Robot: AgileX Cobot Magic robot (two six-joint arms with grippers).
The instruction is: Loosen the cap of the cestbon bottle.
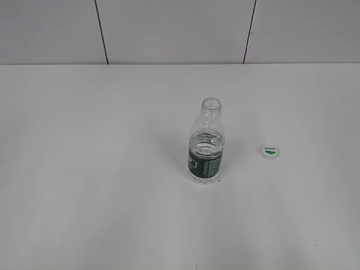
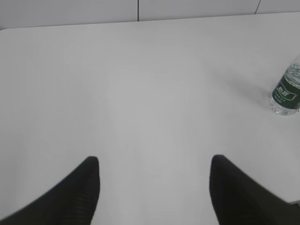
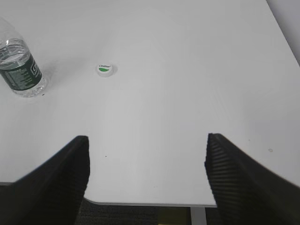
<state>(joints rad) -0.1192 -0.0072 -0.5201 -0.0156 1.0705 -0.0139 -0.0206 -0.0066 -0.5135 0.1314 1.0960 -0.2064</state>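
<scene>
Since the cap (image 1: 270, 151) already lies flat on the desk (image 1: 84, 185), logo side up and well apart from the bottle (image 1: 206, 143), the loosening looks not only done but carried through to full removal. That bottle stands upright near the middle of the desk, its threaded neck bare and its mouth open, with water reaching clearly above the top of the dark green label. Seen from the exterior camera, the cap sits to the right of the bottle, nothing between them and neither touching. Neither arm shows in that view, so both seem to be held back from the work area. On the left wrist camera, the left pincer (image 2: 154, 187) is spread wide with nothing between its fingers, hanging over bare desk, the bottle only at the far right edge of its view. On the right wrist camera, the right pincer (image 3: 146, 178) is likewise spread and empty, near the desk's front edge, with the cap and bottle far ahead. By my reading nothing remains of the task, unless the arms must settle into rest.
</scene>
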